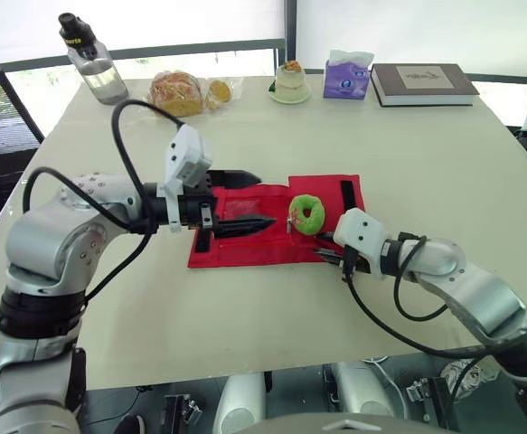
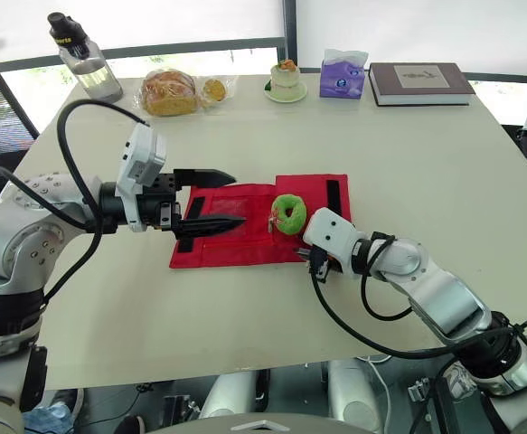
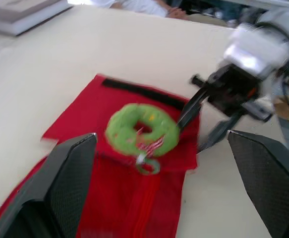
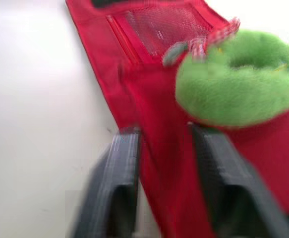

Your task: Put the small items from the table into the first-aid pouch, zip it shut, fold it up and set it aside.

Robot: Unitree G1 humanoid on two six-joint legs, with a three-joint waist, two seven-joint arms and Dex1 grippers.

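Red pouch (image 1: pixel 245 246) edge is straddled by parted right fingers (image 4: pixel 117 183), left fingers (image 3: pixel 70 183) held spread, so the green ring (image 1: pixel 306 214) could get flicked off by a tug.

A pale bench (image 1: pixel 245 316) stands before bright, daylit windows (image 1: pixel 173 23), which a dark post (image 1: pixel 290 27) splits into two panes.

Quick headcount for the counter (image 1: pixel 444 199): one red pouch (image 1: pixel 263 249), one fuzzy green ring (image 1: pixel 318 217), one water bottle (image 1: pixel 93 65), one bag of bread (image 1: pixel 176 92), one little cake (image 1: pixel 291 81) on a saucer, one tissue pack (image 1: pixel 348 77), one book (image 1: pixel 423 83). Two tools: left tool (image 1: pixel 268 199), right tool (image 1: pixel 324 246).
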